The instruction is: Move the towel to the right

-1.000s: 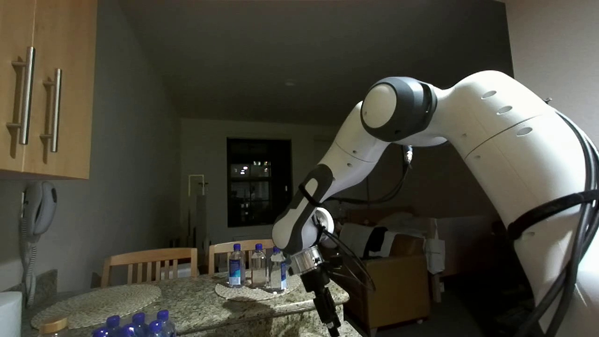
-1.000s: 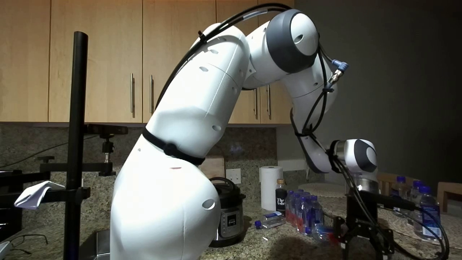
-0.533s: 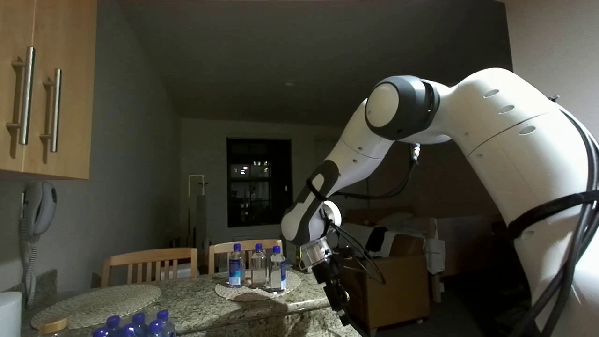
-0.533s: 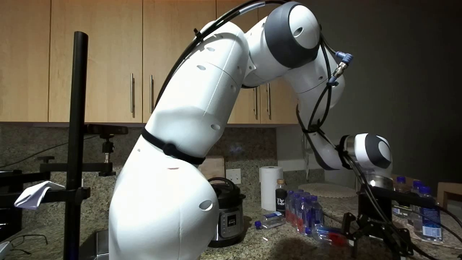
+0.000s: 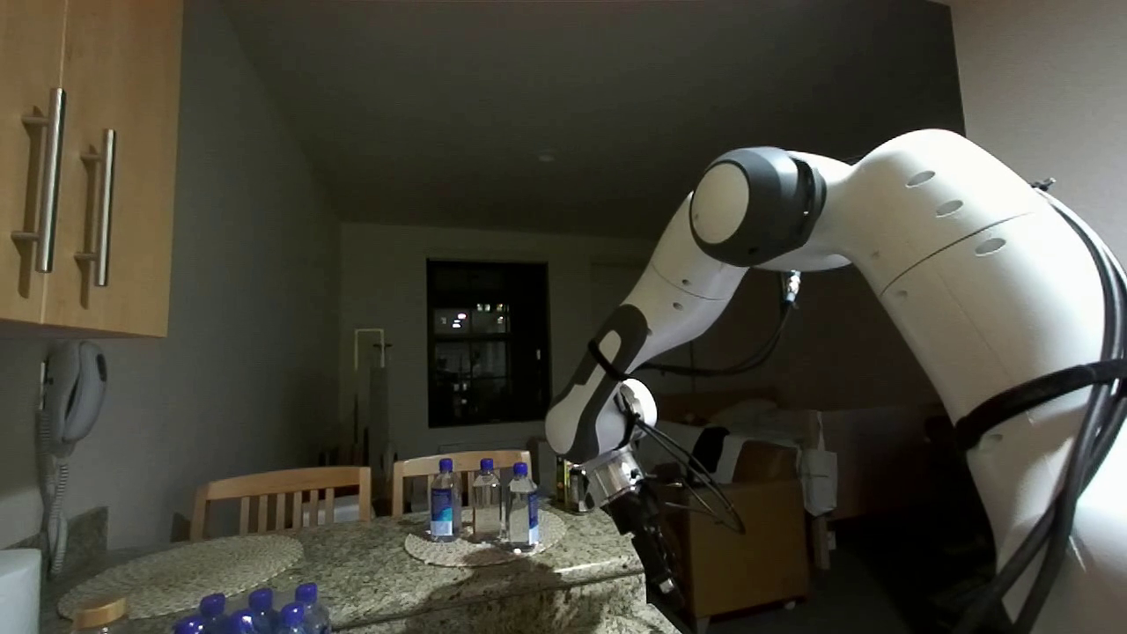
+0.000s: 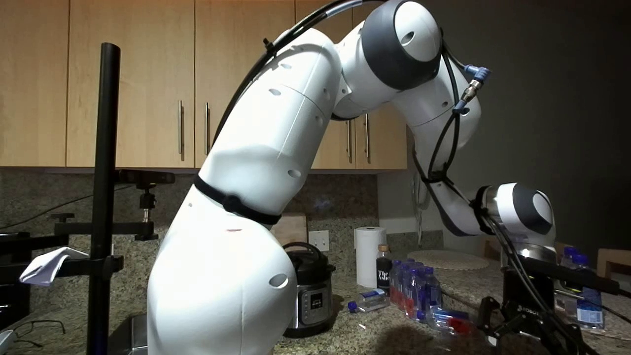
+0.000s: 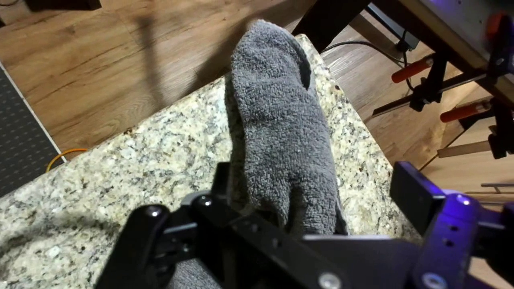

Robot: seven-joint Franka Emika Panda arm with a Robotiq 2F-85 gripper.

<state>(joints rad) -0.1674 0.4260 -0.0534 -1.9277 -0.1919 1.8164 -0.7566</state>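
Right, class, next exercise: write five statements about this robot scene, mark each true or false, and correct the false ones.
1. The grey towel lies on a speckled counter. True.
2. The towel is clamped. False: the gripper is open, its jaws apart, with the towel between them in the wrist view.
3. Three bottles stand on a woven mat in an exterior view. True.
4. They have red tops. False: their caps are blue.
5. In an exterior view, another bottle lies on its side near the electric cooker. True.

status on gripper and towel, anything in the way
Gripper open, holding nothing. Gray towel on counter, near its corner. No obstacle seen beside it.
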